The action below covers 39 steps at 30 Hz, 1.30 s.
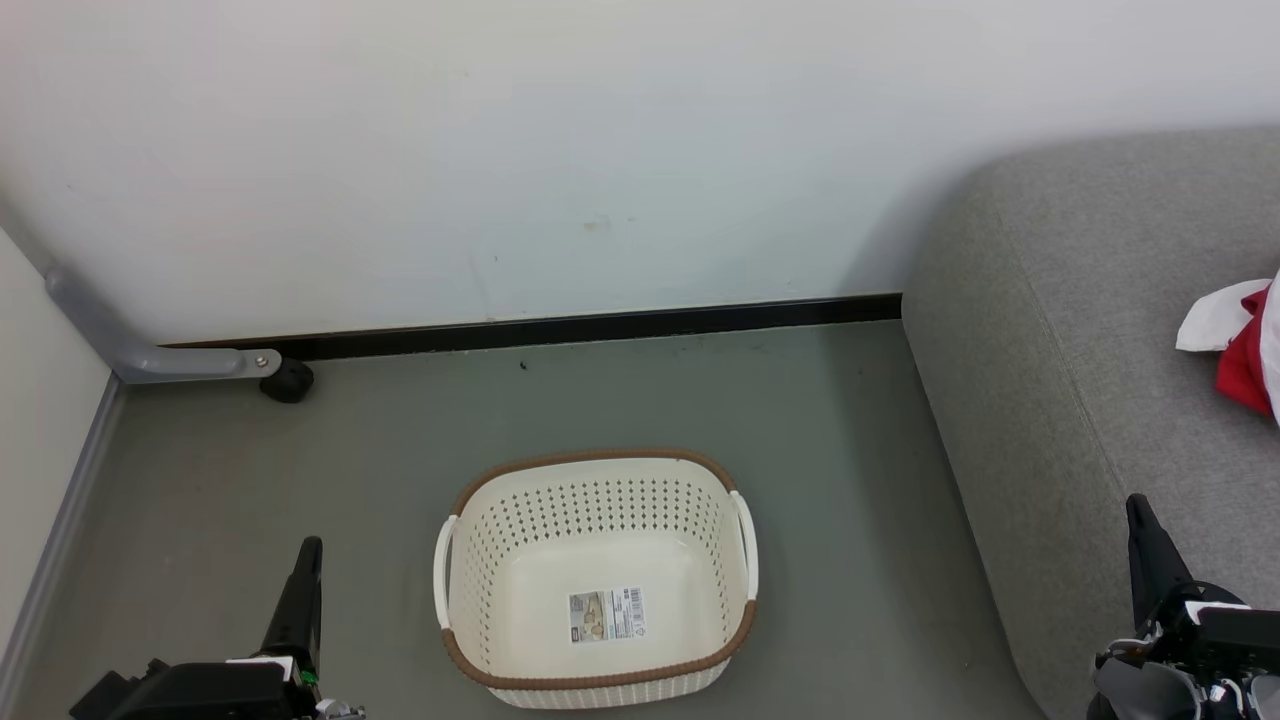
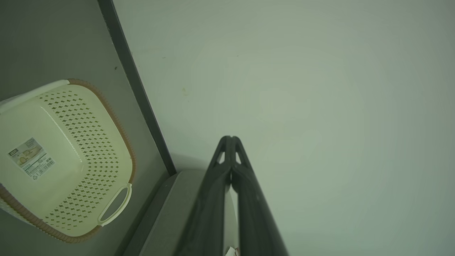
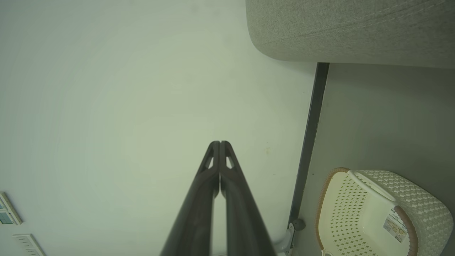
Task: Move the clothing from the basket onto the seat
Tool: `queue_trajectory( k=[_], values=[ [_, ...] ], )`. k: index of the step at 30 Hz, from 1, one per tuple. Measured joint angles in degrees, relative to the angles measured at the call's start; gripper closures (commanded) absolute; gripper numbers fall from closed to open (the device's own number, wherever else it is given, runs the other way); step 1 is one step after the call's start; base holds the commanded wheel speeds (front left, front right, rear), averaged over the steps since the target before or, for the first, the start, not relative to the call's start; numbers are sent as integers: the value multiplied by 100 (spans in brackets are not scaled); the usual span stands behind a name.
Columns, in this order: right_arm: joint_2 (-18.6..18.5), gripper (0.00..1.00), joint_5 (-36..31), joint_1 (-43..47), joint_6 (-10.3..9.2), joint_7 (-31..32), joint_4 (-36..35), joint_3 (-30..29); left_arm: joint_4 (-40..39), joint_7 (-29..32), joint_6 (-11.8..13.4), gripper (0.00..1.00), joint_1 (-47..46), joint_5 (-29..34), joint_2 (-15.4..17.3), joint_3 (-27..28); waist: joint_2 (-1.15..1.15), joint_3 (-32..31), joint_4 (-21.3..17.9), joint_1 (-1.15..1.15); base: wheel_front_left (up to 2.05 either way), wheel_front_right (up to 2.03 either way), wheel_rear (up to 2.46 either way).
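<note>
Head view first: we see the pale wall (image 1: 500,150) across the top, with a black skirting strip (image 1: 600,325) at its foot and the grey-green floor (image 1: 850,480) below. The light-grey seat (image 1: 1040,330) takes up the right side, its rounded end close against the wall.

The basket (image 1: 590,457) stands upright on the floor near the middle, well apart from the wall and to the left of the seat without touching it. It holds only its label sticker (image 1: 606,614), stuck flat to the bottom. Both wrist views show the same bare cream inside.

The clothing (image 1: 1242,370), red with white, lies on the seat at the right edge of the picture. That edge cuts it off, so we cannot tell how much of it is there.

The left jaws sit at the lower left over the floor, beside the basket and apart from it. The right jaws sit at the lower right, over the seat. Both pairs are fully closed. In each wrist view the dark fingers (image 2: 213,199) (image 3: 199,206) meet tip to tip with nothing between them.

In the far left corner a grey bracket (image 1: 150,360) ends in a small black wheel (image 1: 288,381).
</note>
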Motion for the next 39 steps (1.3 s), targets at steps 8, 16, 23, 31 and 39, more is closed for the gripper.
queue_trajectory(
  k=[8, 16, 23, 31, 39],
  values=[
    [1, 100, 0, 0, 0, 0, -1, 0, -1, 0, 0, 100, 0, -82, 0, 0, 0, 0, 0, 0, 0, 0, 0],
    [1, 100, 0, 0, 0, 0, -1, 0, -3, 0, 0, 100, 0, -86, 0, 0, 0, 0, 0, 0, 0, 0, 0],
    [2, 100, 1, 0, 0, 0, -2, 0, -4, 0, 0, 100, 0, -86, 0, 0, 0, 0, 0, 0, 0, 0, 0],
    [2, 100, 1, 0, 0, 0, -2, 1, -9, 0, 0, 100, 0, -86, 0, 0, 0, 1, 0, 0, 0, 0, 0],
    [2, 100, 1, 0, 0, 0, -3, 1, -14, 0, 0, 100, 0, -86, -1, -1, 0, 0, 0, 0, 0, 0, 0]
  ],
)
